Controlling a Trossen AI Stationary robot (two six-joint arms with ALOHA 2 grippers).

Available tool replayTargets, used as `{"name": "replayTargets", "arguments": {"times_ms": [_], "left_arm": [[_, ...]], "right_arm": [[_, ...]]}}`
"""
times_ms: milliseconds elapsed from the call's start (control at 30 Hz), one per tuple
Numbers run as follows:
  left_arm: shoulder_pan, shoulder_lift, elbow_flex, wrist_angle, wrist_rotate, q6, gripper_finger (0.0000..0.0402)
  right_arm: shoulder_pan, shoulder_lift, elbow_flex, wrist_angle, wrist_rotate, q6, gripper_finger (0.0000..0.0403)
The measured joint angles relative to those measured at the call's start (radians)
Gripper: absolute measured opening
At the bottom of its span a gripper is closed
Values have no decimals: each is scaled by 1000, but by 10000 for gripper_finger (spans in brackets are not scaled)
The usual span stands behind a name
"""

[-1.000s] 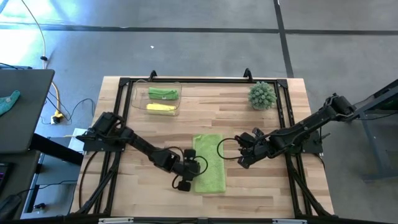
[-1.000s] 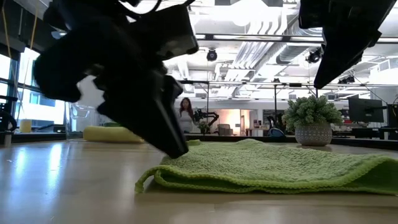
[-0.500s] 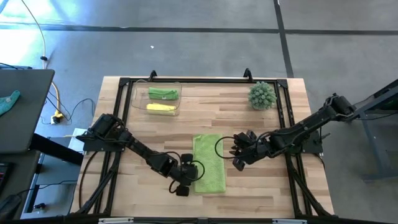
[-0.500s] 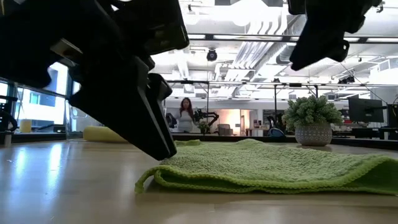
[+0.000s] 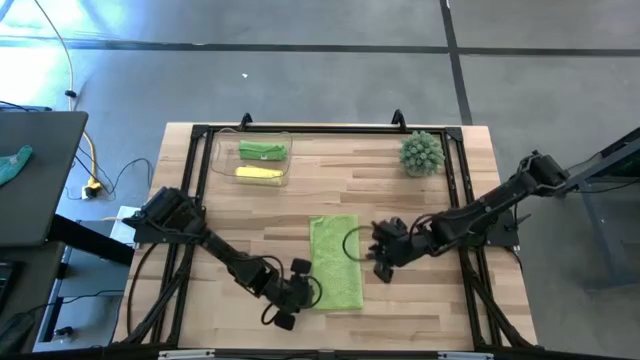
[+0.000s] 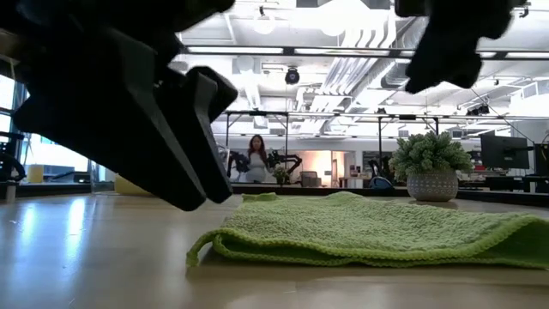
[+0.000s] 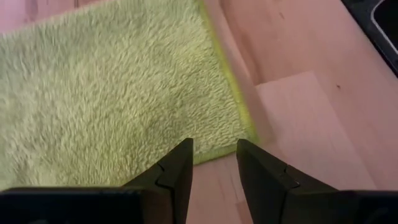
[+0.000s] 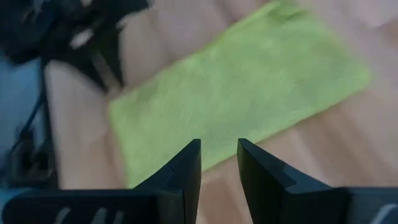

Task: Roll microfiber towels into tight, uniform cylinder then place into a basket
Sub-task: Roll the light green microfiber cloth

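A light green microfiber towel lies spread flat on the table's middle; it also shows in the low view. My left gripper is open, low beside the towel's near-left corner, with the fingers above the table, not yet around the near hem. My right gripper is open at the towel's right edge and above it. The clear basket at the far left holds a green roll and a pale yellow roll.
A spiky green plant in a pot stands at the far right and shows behind the towel in the low view. A black frame runs around the table. Bare wood lies between the towel and the basket.
My left gripper has moved toward the table's near edge along the towel's left side, down to its near-left corner. My right gripper has moved toward the table's left, up to the towel's right edge. The towel has stayed flat in place.
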Motion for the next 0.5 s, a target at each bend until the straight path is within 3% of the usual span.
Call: {"name": "replayTargets", "arguments": {"times_ms": [300, 500], "left_arm": [[-42, -1, 1, 34, -41, 117, 135], [-37, 20, 1, 45, -45, 231, 157]], "right_arm": [[137, 100, 0, 66, -44, -62, 127], [230, 193, 0, 218, -44, -386, 166]]}}
